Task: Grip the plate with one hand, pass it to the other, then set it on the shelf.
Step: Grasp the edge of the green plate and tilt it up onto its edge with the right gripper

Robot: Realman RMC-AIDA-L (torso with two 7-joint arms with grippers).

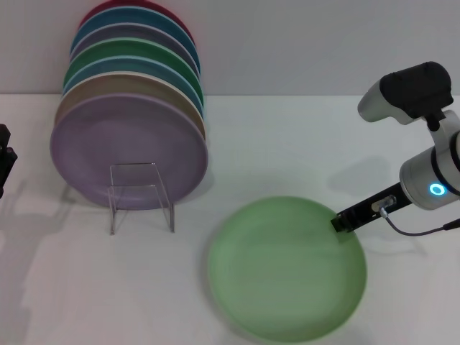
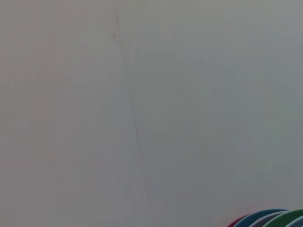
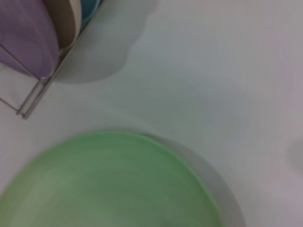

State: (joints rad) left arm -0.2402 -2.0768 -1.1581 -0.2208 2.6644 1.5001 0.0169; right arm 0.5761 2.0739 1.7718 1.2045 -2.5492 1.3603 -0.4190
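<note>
The pale mint-green plate (image 1: 284,269) lies flat on the white table, in front and to the right of the rack. It also fills the lower part of the right wrist view (image 3: 109,184). My right gripper (image 1: 340,222), slim and black on the arm with the blue ring, has its tip at the plate's far right rim. My left hand (image 1: 4,159) shows only as a black edge at the far left, away from the plate. The wire shelf (image 1: 141,191) stands at the left with several plates leaning in it.
The lilac plate (image 1: 129,151) is the front one in the rack, with tan, green, blue and red plates behind it. The rack's frame (image 3: 33,94) and the lilac plate (image 3: 21,42) show in the right wrist view. The left wrist view shows plate rims (image 2: 270,218).
</note>
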